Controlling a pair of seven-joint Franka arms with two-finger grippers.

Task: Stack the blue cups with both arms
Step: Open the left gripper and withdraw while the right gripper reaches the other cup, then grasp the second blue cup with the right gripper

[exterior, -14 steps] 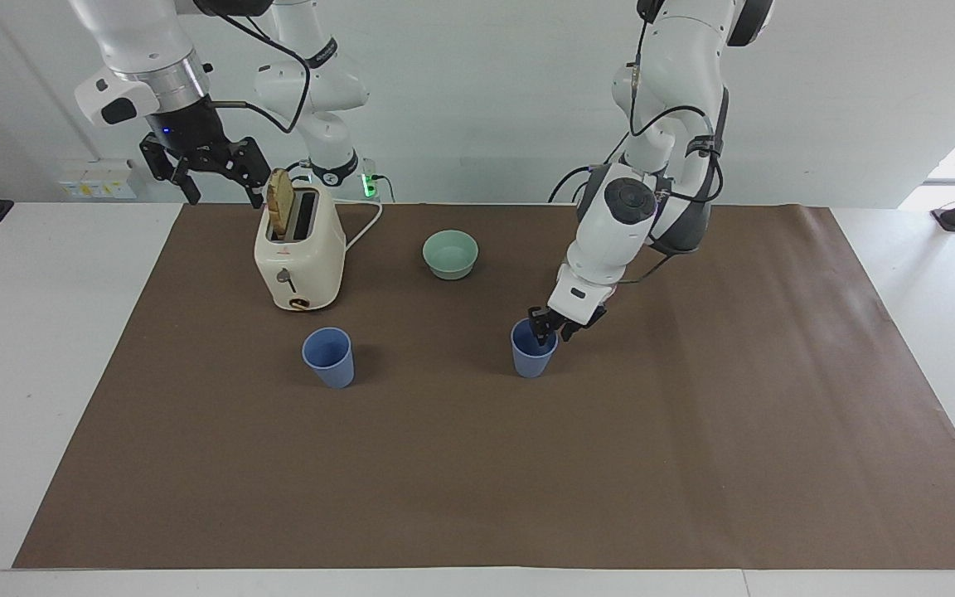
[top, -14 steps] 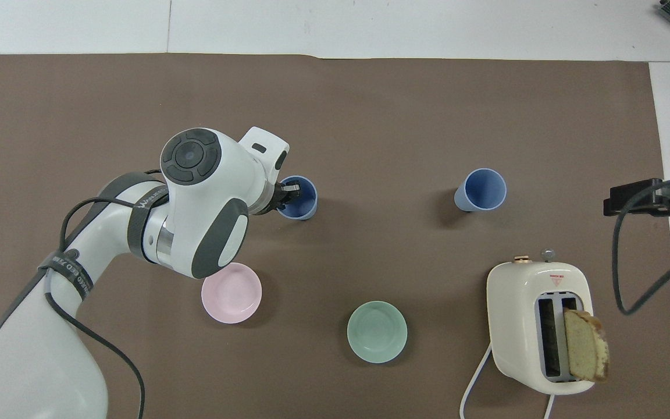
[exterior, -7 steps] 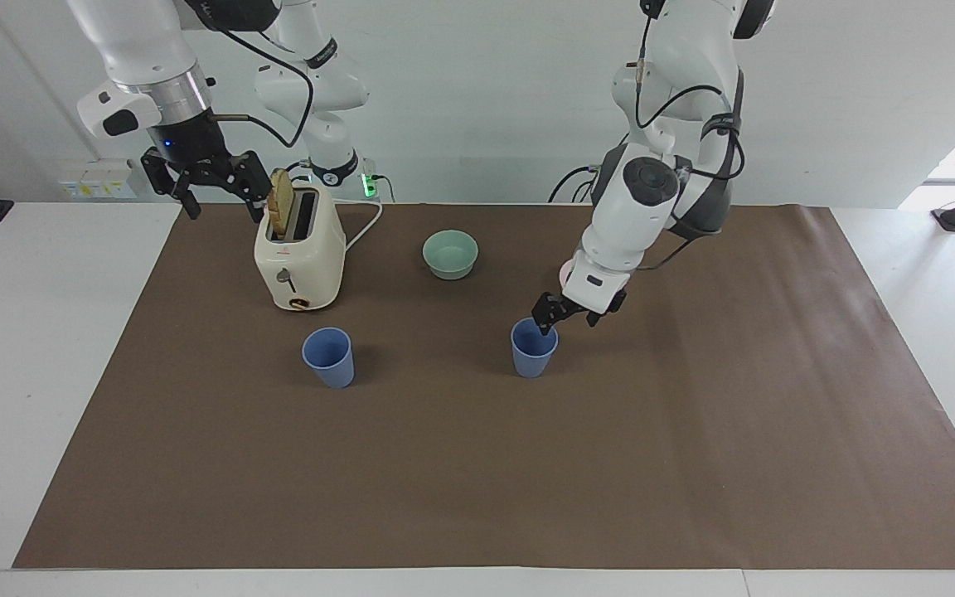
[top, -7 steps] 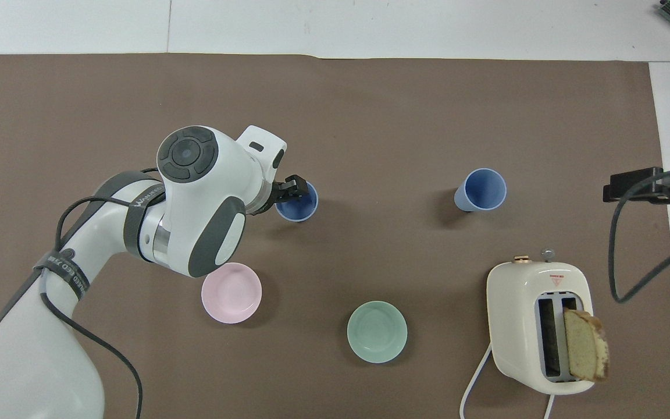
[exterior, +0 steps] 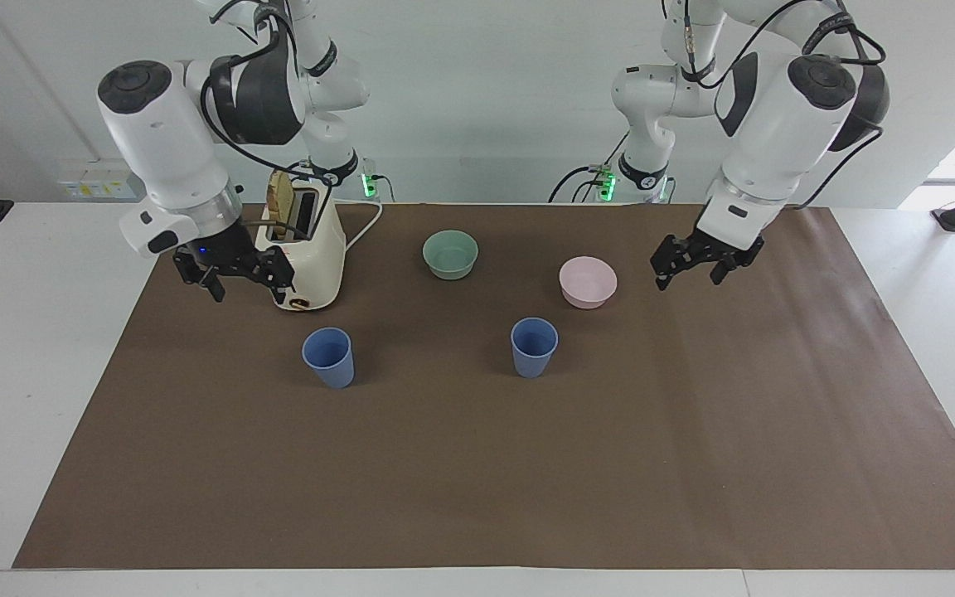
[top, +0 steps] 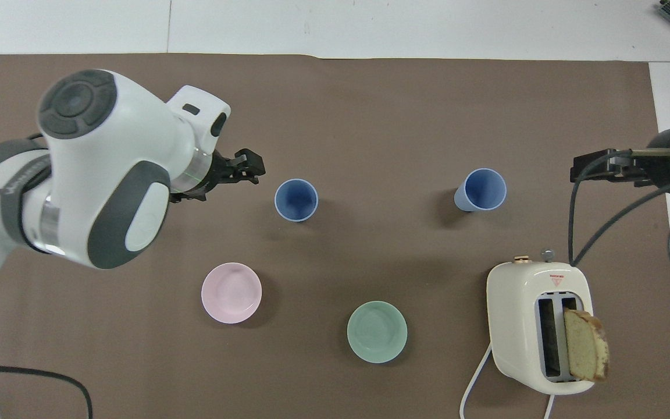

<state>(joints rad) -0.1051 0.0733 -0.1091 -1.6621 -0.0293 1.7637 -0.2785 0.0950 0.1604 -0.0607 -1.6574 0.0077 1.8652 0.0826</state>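
Facing view gave us the count, starting nearest the robots: one cream toaster (exterior: 312,257) with one bread slice (exterior: 280,217) standing up in it, one mint-green bowl (exterior: 450,254), one pink bowl (exterior: 588,282). The right gripper (exterior: 247,284) hung over the mat beside the toaster, fingers spread, holding nothing. The left gripper (exterior: 690,272) hung over the mat beside the pink bowl, also spread and empty. Farther out stood two blue cups, both upright and well apart: one (exterior: 534,348) out from the pink bowl, the other (exterior: 329,357) out from the toaster. We judged stacking not yet begun. Next, one gripper needed to pinch a cup wall, lift it, and lower it squarely into its twin.
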